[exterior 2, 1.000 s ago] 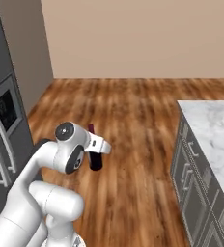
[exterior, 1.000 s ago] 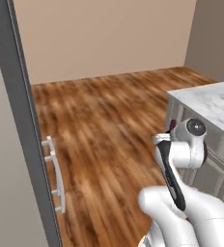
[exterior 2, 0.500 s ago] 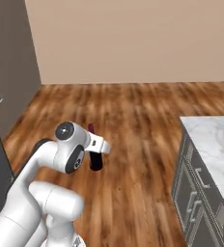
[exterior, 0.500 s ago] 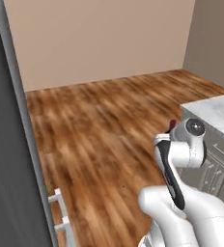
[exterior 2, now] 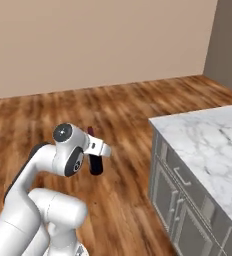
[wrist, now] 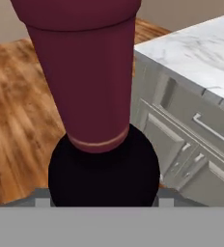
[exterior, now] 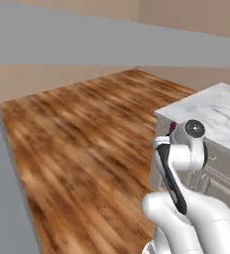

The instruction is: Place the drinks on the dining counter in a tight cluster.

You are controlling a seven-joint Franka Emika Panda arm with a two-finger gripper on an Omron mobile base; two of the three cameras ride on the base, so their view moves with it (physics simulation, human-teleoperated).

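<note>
Left base view: we see the wine bottle's (exterior: 172,127) maroon top behind the wrist, beside the marble counter (exterior: 211,111).

Right base view: the bottle (exterior 2: 94,159) hangs upright over the wooden floor (exterior 2: 123,115).

Hand view: the fingers (wrist: 104,202) clench the bottle's (wrist: 87,87) dark body between them.

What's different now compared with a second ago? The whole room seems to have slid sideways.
The robot's base has turned, so the cameras swung with it: the grey fridge has slipped off to the left, and the marble counter with its grey cabinets has come closer. Nothing was picked up or let go. The gripper still holds the dark wine bottle, and the arm keeps the same tucked pose.
</note>
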